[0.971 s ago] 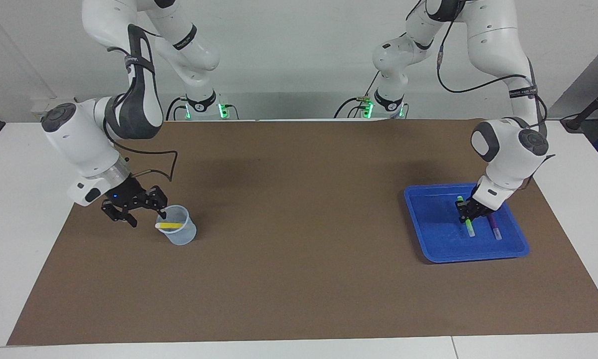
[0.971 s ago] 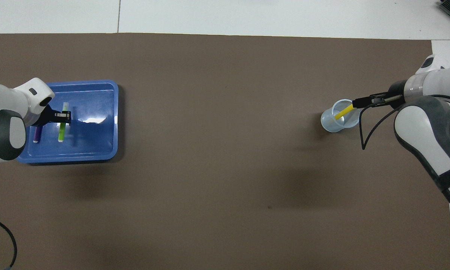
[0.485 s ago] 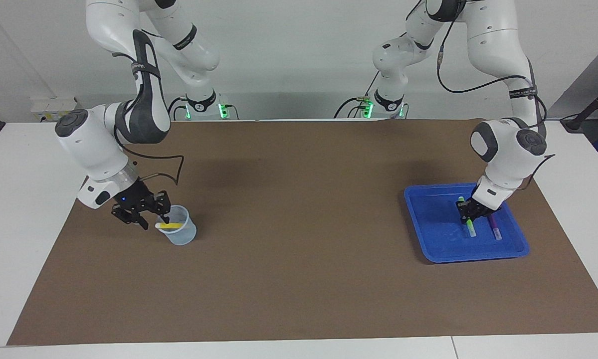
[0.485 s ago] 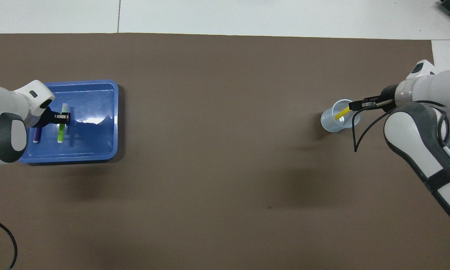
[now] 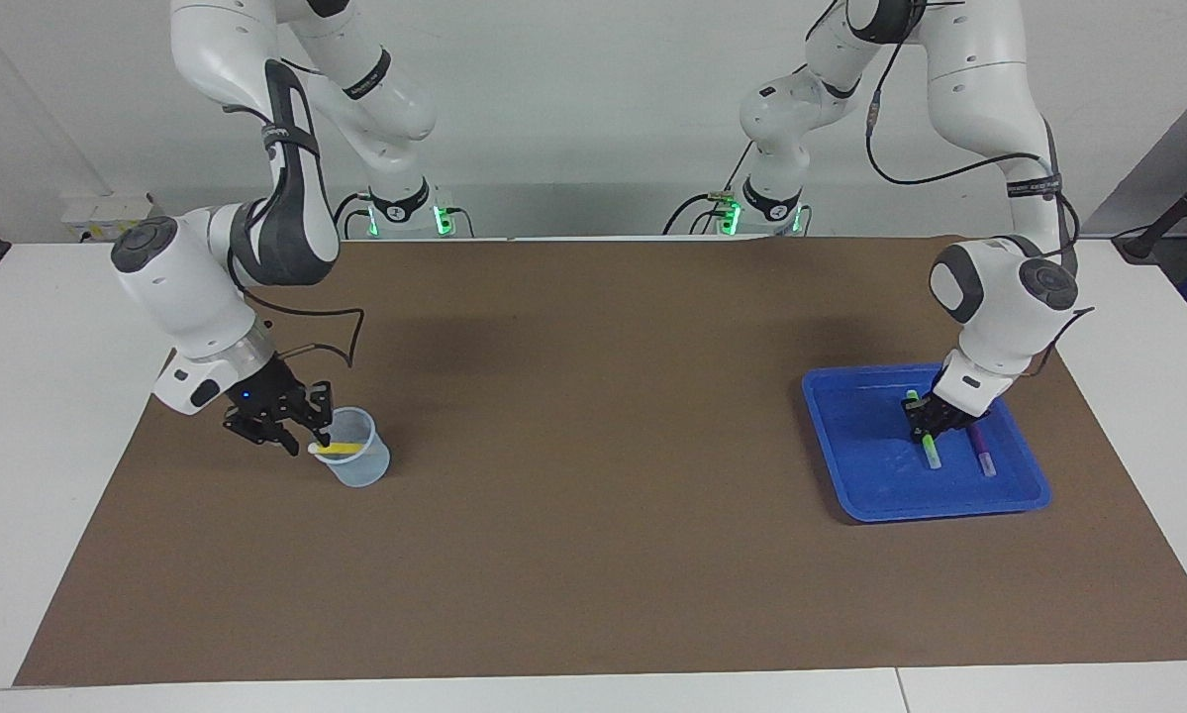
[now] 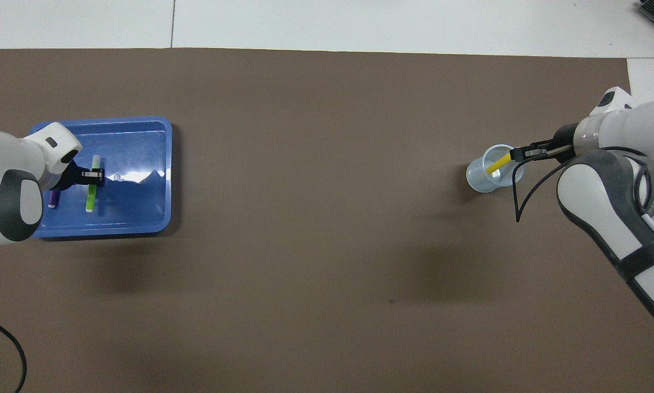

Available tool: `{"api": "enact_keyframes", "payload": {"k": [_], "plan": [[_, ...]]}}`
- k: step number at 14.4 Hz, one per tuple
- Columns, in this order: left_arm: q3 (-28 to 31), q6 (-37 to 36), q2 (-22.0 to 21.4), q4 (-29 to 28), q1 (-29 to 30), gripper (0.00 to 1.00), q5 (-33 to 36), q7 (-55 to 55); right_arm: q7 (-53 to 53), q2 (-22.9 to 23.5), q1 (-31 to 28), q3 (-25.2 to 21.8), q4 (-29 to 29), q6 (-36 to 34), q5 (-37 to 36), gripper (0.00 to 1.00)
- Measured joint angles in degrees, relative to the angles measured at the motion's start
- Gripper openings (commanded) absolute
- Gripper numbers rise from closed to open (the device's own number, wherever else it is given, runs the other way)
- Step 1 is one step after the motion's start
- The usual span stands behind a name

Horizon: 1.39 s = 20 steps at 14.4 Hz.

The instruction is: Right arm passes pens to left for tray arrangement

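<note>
The blue tray (image 5: 865,470) (image 6: 136,210) lies at the left arm's end of the table. My left gripper (image 5: 925,428) (image 6: 95,176) is down in it, shut on the green pen (image 5: 934,458) (image 6: 90,199). The purple pen (image 5: 982,459) (image 6: 53,197) lies flat in the tray beside it. At the right arm's end, the yellow pen (image 5: 341,448) (image 6: 499,162) leans in a translucent cup (image 5: 360,467) (image 6: 479,181), its whitish end sticking out over the rim. My right gripper (image 5: 314,436) (image 6: 517,154) is at that whitish end, level with the rim.
A brown mat (image 5: 593,446) covers the table between the cup and the tray. A black cable (image 6: 520,191) loops from the right wrist beside the cup. White tabletop (image 5: 49,416) borders the mat.
My right gripper has moved in and down to the yellow pen's end at the cup rim. The left gripper and the green pen have hardly shifted.
</note>
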Motion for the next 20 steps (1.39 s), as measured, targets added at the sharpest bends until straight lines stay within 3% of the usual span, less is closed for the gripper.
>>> {"api": "enact_keyframes", "payload": {"k": [1,3,5,10,16,20], "plan": [[0.0,0.02,0.0,-0.01,0.0,0.0,0.0,0.0,0.0,0.0,0.01,0.0,0.0,0.0,0.0,0.4],[0.0,0.04,0.0,-0.02,0.0,0.38,0.01,0.01,0.0,0.0,0.01,0.0,0.0,0.0,0.0,0.39],[-0.01,0.07,0.0,-0.03,0.0,0.55,0.01,0.01,-0.04,0.0,0.21,0.07,0.0,0.0,0.0,0.37],[-0.01,0.09,0.0,-0.13,0.01,0.57,0.01,0.01,-0.04,0.0,1.11,0.13,-0.17,1.59,-0.01,0.34],[-0.01,0.13,0.0,-0.14,0.01,0.58,0.01,0.01,-0.85,0.0,1.1,0.12,-0.25,1.64,-0.03,0.1],[-0.01,0.15,0.0,-0.14,0.01,0.72,0.01,0.01,-0.86,-0.06,1.1,0.13,-0.19,1.92,-0.03,0.04]]}}
